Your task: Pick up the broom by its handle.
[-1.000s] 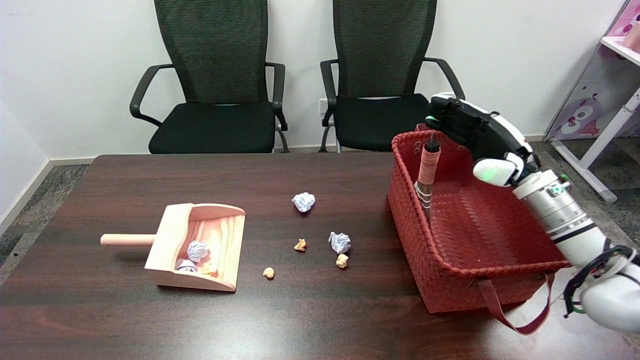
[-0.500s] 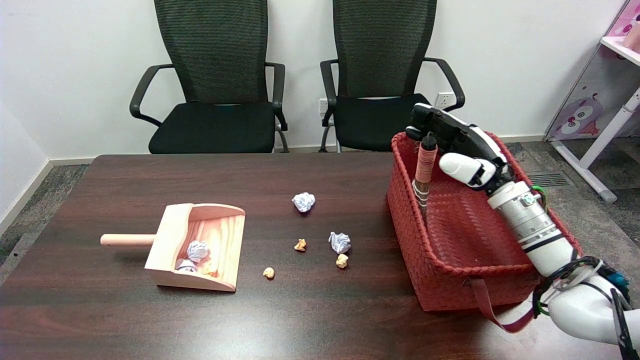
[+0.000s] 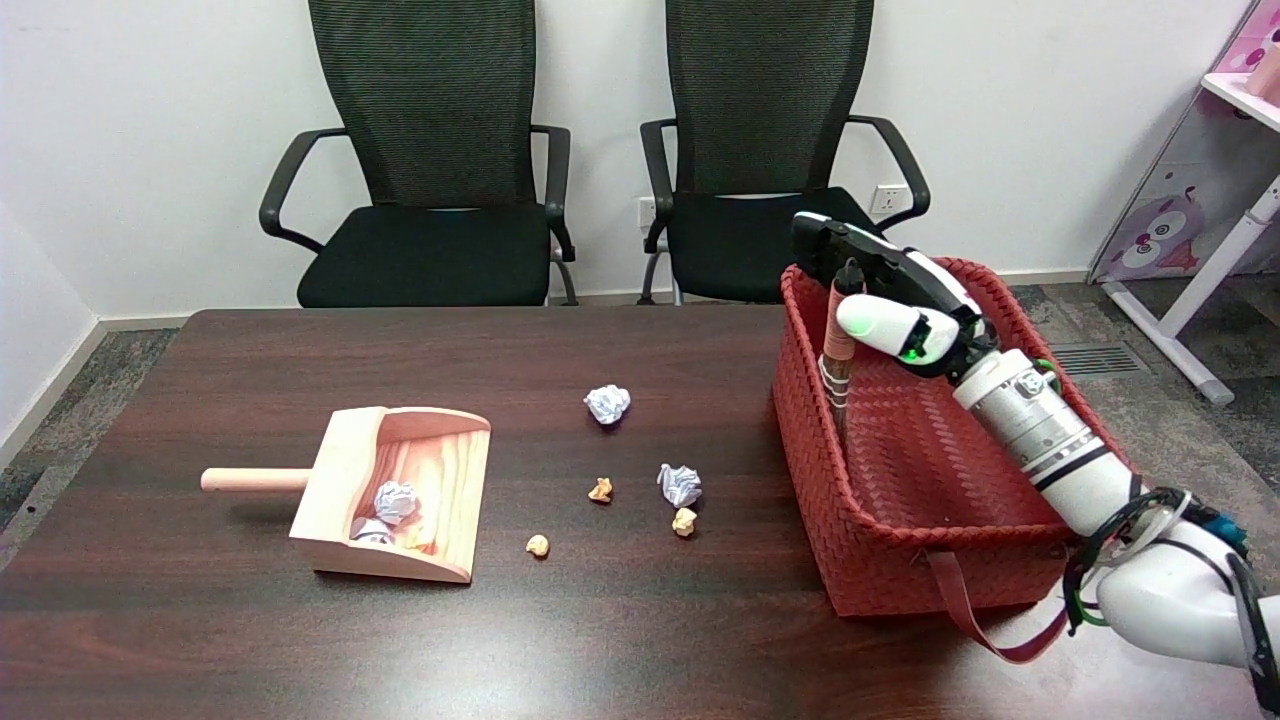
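Most of the broom (image 3: 838, 365) is hard to see from here: only its pinkish wrapped handle and a bit of white-banded neck show, standing nearly upright against the inner left wall of the red woven basket (image 3: 850, 540), and whatever lies lower down is lost in the basket's depth. The top of the handle shows above the thumb of the right hand (image 3: 880, 290), which reaches in over the basket's far left corner. The hand's white thumb lies across the front of the handle and its black fingers (image 3: 815, 240) extend past it on the far side, so the handle sits between them. Whether they actually press on it I cannot tell; the contact is hidden by the hand itself.

The arm runs out of view at the lower right. The basket's strap (image 3: 985, 630) trails onto the tabletop (image 3: 640, 620) in front.

Well to the left lies a wooden dustpan (image 3: 395, 495) with crumpled paper inside. Between it and the basket are scattered two white paper balls (image 3: 607, 404) and a few small tan scraps (image 3: 600, 489). Two black office chairs (image 3: 440, 160) stand behind the tabletop.
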You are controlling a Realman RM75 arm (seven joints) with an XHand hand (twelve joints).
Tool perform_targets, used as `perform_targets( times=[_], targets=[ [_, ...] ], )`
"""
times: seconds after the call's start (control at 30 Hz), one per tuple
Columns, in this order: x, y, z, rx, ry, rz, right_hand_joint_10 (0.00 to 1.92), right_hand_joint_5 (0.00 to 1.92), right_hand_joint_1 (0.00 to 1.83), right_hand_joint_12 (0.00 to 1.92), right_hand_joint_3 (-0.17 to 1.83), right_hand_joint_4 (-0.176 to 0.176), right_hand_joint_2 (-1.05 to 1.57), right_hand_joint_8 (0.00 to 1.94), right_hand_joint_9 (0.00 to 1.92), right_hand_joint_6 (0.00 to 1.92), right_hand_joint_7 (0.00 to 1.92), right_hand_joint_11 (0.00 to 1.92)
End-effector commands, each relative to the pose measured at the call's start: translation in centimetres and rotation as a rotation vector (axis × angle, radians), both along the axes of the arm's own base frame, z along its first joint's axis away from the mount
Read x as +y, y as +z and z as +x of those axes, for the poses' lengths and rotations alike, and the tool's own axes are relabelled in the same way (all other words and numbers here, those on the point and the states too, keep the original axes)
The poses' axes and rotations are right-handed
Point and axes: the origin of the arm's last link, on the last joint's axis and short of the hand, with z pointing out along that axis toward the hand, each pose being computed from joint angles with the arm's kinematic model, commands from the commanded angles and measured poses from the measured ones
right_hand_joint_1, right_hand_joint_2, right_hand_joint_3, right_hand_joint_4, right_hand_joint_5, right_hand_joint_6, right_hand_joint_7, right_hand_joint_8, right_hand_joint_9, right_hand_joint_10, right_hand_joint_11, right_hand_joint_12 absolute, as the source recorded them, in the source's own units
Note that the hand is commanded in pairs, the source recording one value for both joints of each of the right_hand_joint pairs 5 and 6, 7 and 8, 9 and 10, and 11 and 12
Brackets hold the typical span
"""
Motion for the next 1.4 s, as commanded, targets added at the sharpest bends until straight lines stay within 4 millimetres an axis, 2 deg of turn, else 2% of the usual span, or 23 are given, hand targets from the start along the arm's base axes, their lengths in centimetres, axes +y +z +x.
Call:
perform_targets(
  times=[0.03, 0.5, 0.7, 0.97, 1.27, 1.4],
  targets=[
    [-0.2, -0.1, 1.3, 0.069, -0.107, 0.045, 0.14, 0.17, 0.91, 0.08, 0.73, -0.176, 0.20, 0.17, 0.14, 0.17, 0.17, 0.08],
    [0.1, -0.4, 1.5, 0.068, -0.129, 0.047, 0.14, 0.16, 0.94, 0.07, 0.66, -0.176, 0.26, 0.16, 0.14, 0.16, 0.16, 0.07],
    [-0.2, -0.8, 1.9, 0.082, -0.121, 0.055, 0.24, 0.17, 0.99, 0.15, 0.60, -0.176, 0.28, 0.17, 0.24, 0.17, 0.17, 0.15],
    [-0.7, -1.0, 2.3, 0.116, -0.118, 0.058, 0.47, 0.20, 1.05, 0.49, 0.54, -0.176, 0.39, 0.20, 0.47, 0.20, 0.20, 0.49],
    [-0.8, -1.3, 2.3, 0.117, -0.119, 0.067, 0.62, 0.27, 1.08, 0.72, 0.74, -0.176, 0.44, 0.27, 0.62, 0.27, 0.27, 0.72],
    [-0.7, -1.4, 2.3, 0.116, -0.115, 0.071, 0.88, 0.30, 1.09, 1.16, 0.79, -0.176, 0.46, 0.30, 0.88, 0.30, 0.30, 1.16]
  ],
)
